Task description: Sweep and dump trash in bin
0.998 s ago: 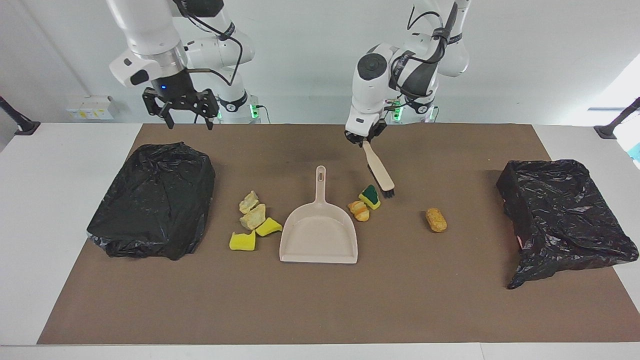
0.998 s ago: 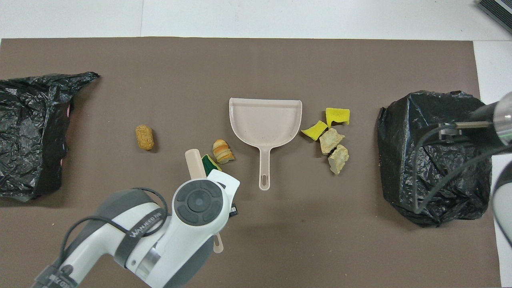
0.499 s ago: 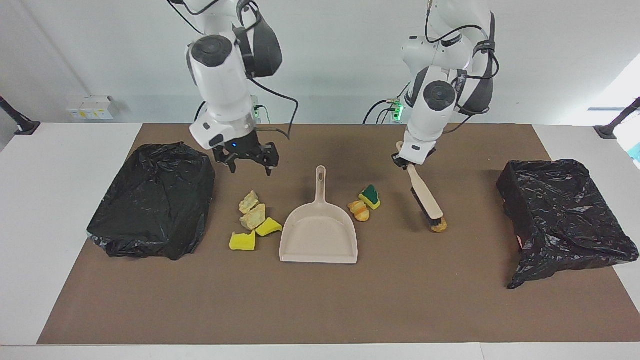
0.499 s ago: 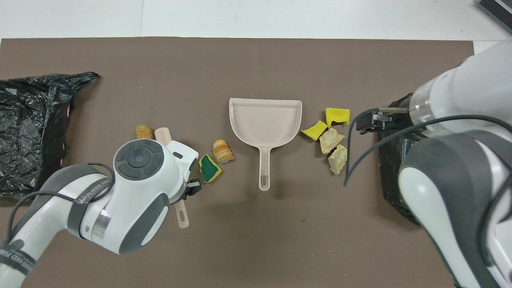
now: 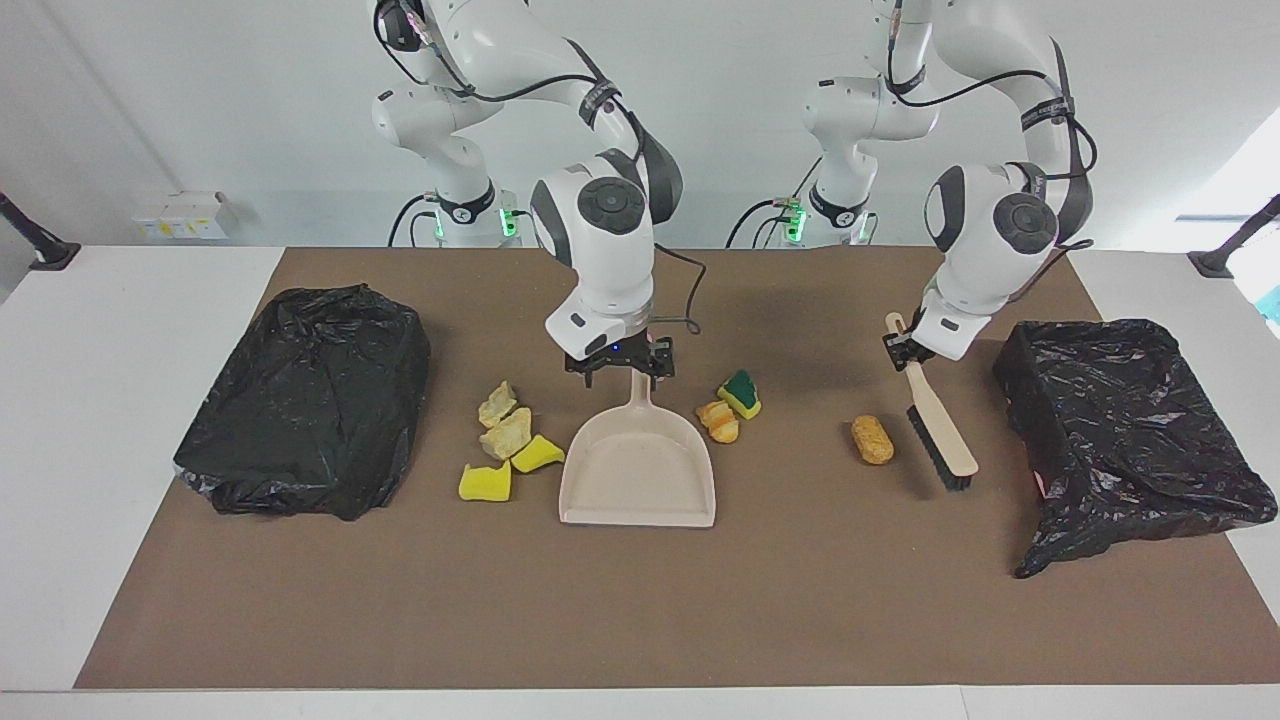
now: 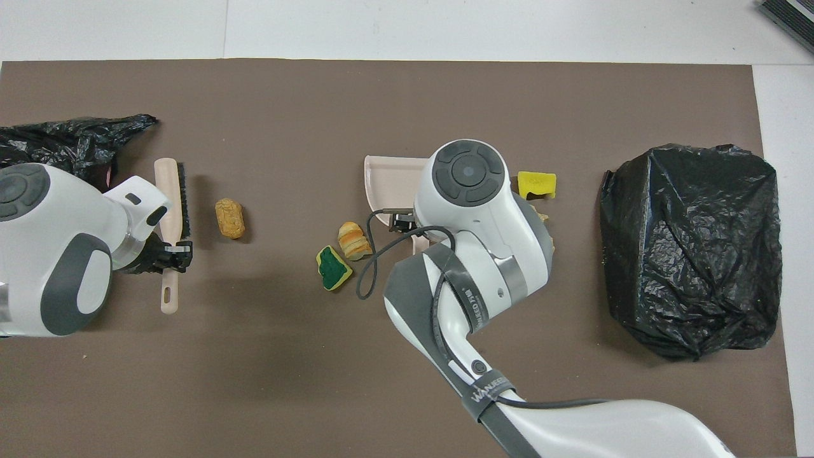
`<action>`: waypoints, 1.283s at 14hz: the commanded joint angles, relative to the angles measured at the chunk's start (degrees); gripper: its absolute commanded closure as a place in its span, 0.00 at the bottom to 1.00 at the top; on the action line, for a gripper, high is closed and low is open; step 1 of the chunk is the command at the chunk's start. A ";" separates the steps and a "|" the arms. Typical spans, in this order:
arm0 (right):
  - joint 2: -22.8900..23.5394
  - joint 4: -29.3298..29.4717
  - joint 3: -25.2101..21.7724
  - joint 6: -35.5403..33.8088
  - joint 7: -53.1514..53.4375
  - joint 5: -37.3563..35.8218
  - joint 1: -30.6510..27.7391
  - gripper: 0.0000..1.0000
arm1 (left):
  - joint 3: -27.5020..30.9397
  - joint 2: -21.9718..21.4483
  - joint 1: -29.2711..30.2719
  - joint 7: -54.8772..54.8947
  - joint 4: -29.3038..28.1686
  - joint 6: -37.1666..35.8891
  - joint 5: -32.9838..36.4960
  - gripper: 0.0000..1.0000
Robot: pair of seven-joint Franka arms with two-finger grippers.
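Facing cam high, opposite robots; overhead cam steep down; both share mat (image 5: 640, 620).

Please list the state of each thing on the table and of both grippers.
Left gripper: shut on the brush handle.
Brush: held slanted, bristles above the mat.
Right gripper: open, at the dustpan handle.
Dustpan: flat on the mat, empty.
Trash: loose on the mat, unswept.
Bins: lined with black bags.

In the overhead view the right arm (image 6: 483, 210) hides most of the dustpan (image 6: 385, 172) and the tan lumps beside it.
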 commanded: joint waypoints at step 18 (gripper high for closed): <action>-3.57 -7.47 -0.24 -0.04 -16.12 6.96 -0.07 1.00 | -1.43 -2.22 -20.36 -12.87 -7.50 3.91 -6.14 1.00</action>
